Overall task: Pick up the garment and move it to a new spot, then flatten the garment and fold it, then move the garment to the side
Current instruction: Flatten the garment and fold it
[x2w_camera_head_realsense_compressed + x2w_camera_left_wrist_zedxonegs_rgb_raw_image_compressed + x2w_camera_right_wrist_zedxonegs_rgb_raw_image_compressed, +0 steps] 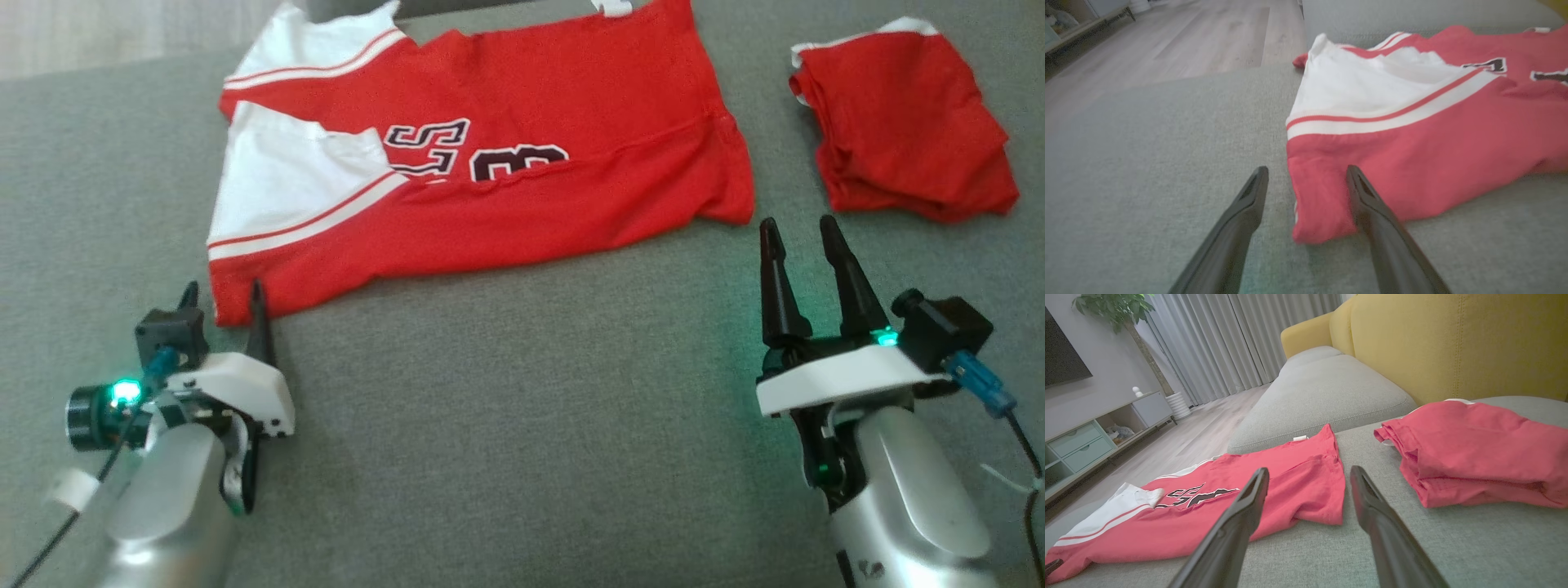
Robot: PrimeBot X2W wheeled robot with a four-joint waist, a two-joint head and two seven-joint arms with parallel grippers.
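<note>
Working surface: grey sofa cushion, me driving from afar.
Garment: red-white jersey, spread mid-cushion, near edge lapped over the numbers.
Folded pile: off to the right, apart.
Left gripper: jaws apart, straddling near-left corner.
Right gripper: jaws apart, empty, just off the near-right hem.
Next, imo: pinch both near corners together, lift evenly, keep cloth taut.

Lower left: left pincer, fingers apart, wrist rolled sideways. Lower right: right pincer, fingers apart, pointing up the frame.
</note>
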